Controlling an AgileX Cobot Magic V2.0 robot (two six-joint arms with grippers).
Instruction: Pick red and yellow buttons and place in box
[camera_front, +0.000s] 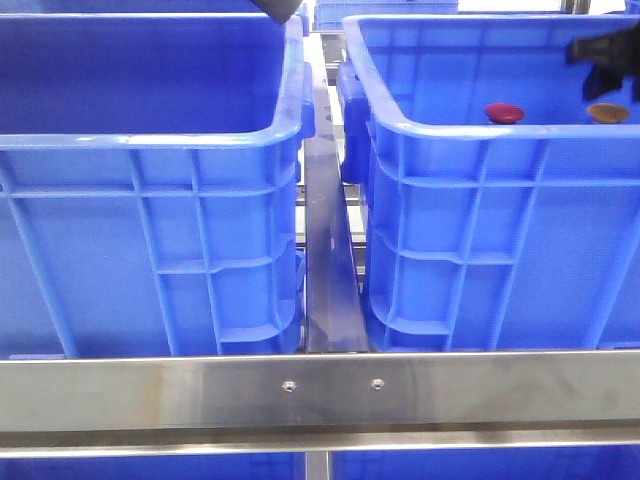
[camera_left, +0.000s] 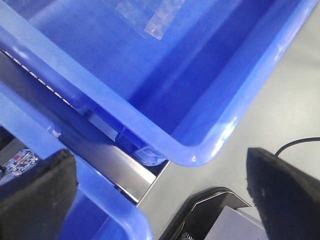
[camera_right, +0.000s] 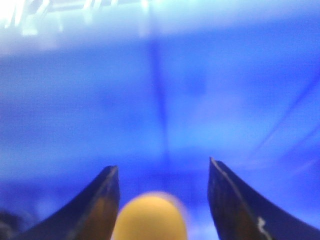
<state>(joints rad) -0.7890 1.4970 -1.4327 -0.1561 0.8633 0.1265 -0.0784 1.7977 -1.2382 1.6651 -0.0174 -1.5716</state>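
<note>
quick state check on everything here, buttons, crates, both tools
red button: lying in the right crate, untouched
yellow button: lying in the right crate, between the open fingers of the right tool, not gripped
right crate: holds both buttons
left crate: no buttons visible inside
left tool: open, holding nothing

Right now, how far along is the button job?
Nothing placed yet: the red button and yellow button both sit in the right crate. The right tool is open, straddling the yellow one. Left crate shows no buttons. Left tool open, idle.
</note>
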